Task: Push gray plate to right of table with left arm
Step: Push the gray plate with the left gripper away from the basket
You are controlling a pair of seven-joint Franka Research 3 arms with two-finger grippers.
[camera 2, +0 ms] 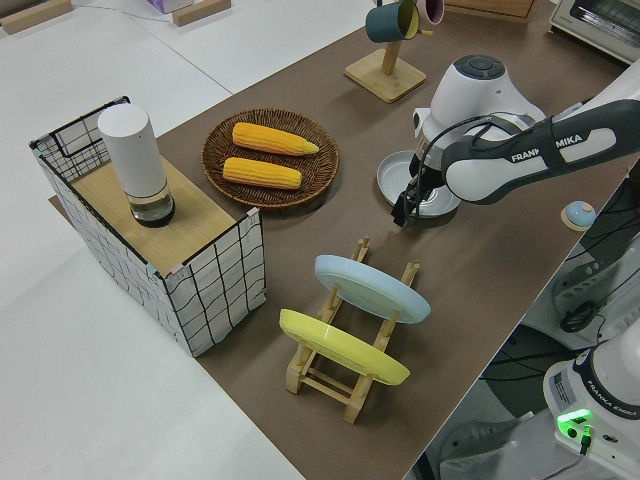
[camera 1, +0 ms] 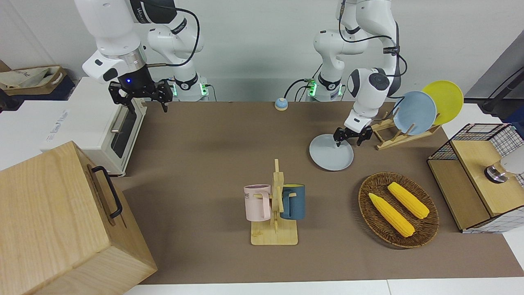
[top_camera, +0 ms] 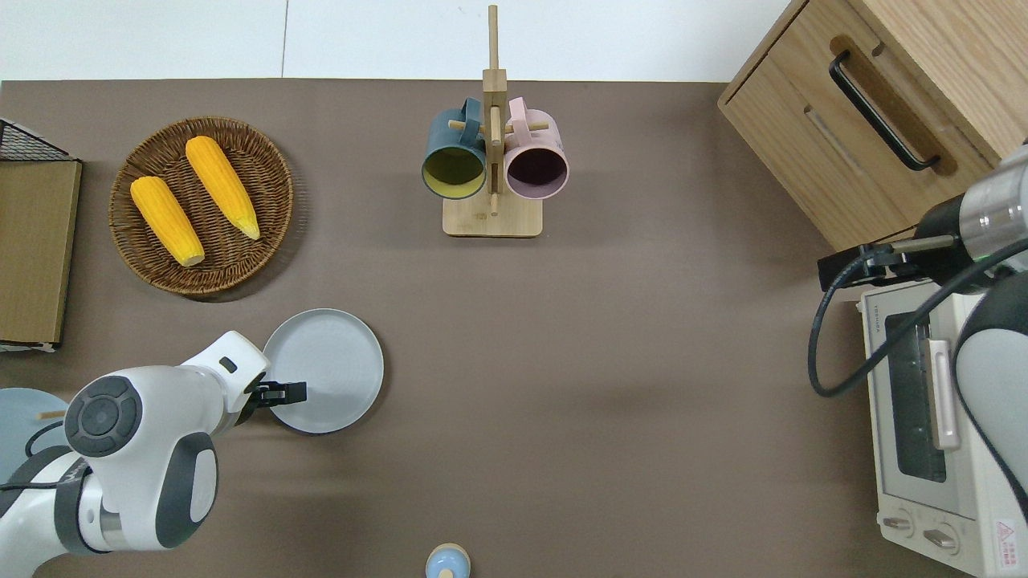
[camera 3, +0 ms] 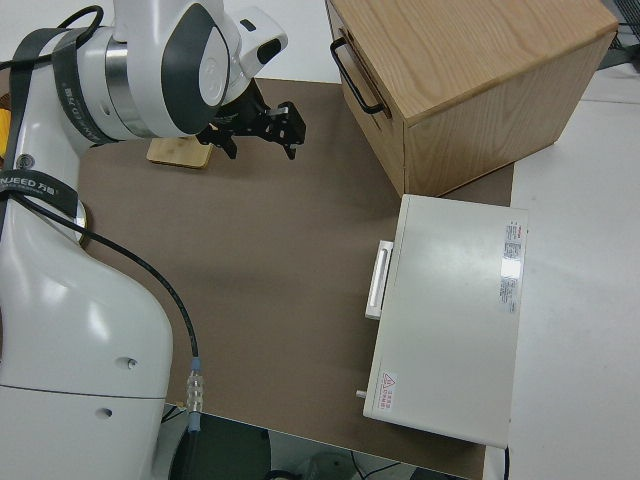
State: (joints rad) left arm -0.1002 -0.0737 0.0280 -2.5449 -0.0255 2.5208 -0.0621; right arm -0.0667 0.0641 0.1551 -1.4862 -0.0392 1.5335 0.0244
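Observation:
The gray plate point(camera 1: 330, 156) point(top_camera: 333, 361) point(camera 2: 388, 172) lies flat on the brown table point(camera 1: 204, 135), nearer to the robots than the corn basket. My left gripper point(camera 1: 348, 139) point(top_camera: 291, 393) point(camera 2: 404, 212) is low at the plate's rim, on the side toward the left arm's end of the table. Its fingers are spread and hold nothing. One fingertip point(camera 1: 337, 143) hangs over the plate's inside, the other just outside the rim. I cannot tell whether it touches the plate. My right arm is parked, its gripper point(camera 1: 139, 99) point(camera 3: 258, 135) open and empty.
A wooden rack point(camera 1: 393, 135) with a sky-blue plate point(camera 1: 414, 112) and a yellow plate point(camera 1: 444, 100) stands beside the left gripper. The corn basket point(camera 1: 399, 229), a mug tree point(camera 1: 275, 205), a wire crate point(camera 1: 479, 176), a toaster oven point(camera 1: 94, 127), a wooden drawer box point(camera 1: 53, 221) and a small bell point(camera 1: 281, 103) are there too.

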